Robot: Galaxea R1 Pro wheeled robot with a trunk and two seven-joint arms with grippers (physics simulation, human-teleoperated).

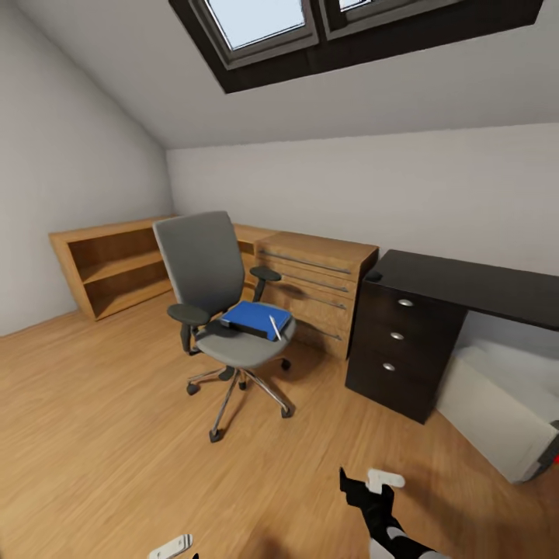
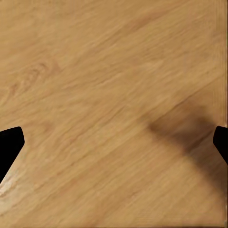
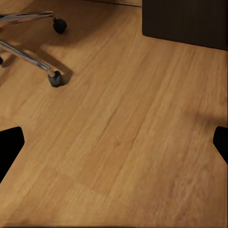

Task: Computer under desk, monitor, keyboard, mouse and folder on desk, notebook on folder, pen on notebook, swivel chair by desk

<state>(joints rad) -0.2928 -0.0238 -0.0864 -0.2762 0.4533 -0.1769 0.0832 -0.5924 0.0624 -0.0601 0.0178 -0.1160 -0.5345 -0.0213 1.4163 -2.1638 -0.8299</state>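
Wood floor (image 2: 114, 71), both hands (image 2: 114, 145) (image 3: 114, 145) open, empty

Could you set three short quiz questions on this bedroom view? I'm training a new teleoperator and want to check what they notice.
1. True or false: the blue folder lies on the seat of the swivel chair.
2. The dark drawers with silver knobs belong to which piece? A) the wooden drawer chest B) the black desk C) the open wooden shelf
3. Fill in: the white pen rests at the folder's edge, on the side of the chair nearer the ____.

Key:
1. True.
2. B.
3. Desk.
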